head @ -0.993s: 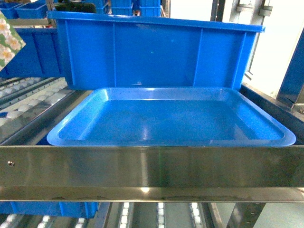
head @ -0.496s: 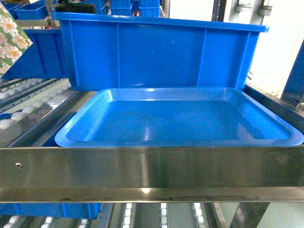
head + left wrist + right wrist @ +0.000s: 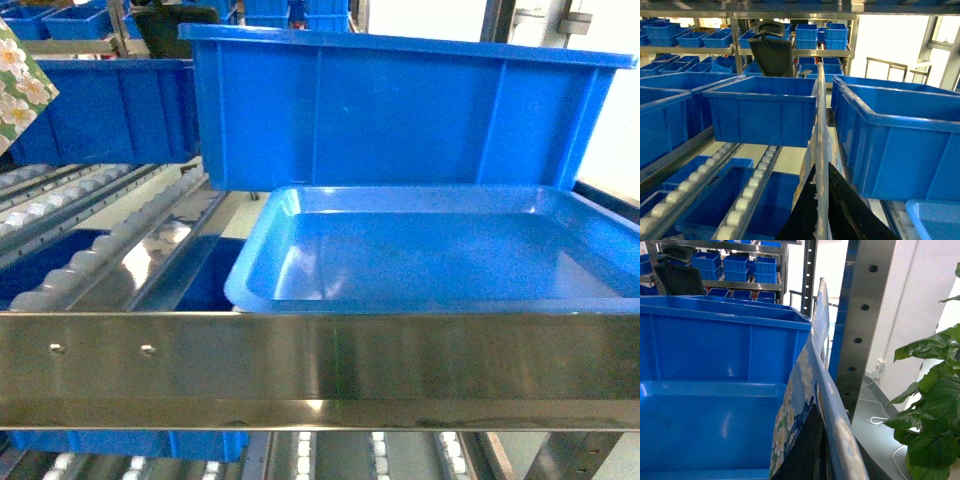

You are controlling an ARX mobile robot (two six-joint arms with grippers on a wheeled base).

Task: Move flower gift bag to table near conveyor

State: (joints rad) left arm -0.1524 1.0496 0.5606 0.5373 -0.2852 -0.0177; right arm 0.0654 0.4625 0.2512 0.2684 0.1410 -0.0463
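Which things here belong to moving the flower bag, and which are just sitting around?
Job: flower gift bag, its edge clamped in the left gripper; another floral bag edge at the right wrist; conveyor.

Bystanders: blue bin, blue tray, potted plant.

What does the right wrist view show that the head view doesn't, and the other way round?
Only the right wrist view shows the potted plant, a perforated steel upright and a floral bag edge close to the lens. Only the head view shows the steel front rail, the white roller lanes and a floral bag corner at far left. Both show the shallow blue tray with the deep blue bin behind it. Neither view shows a gripper clearly.
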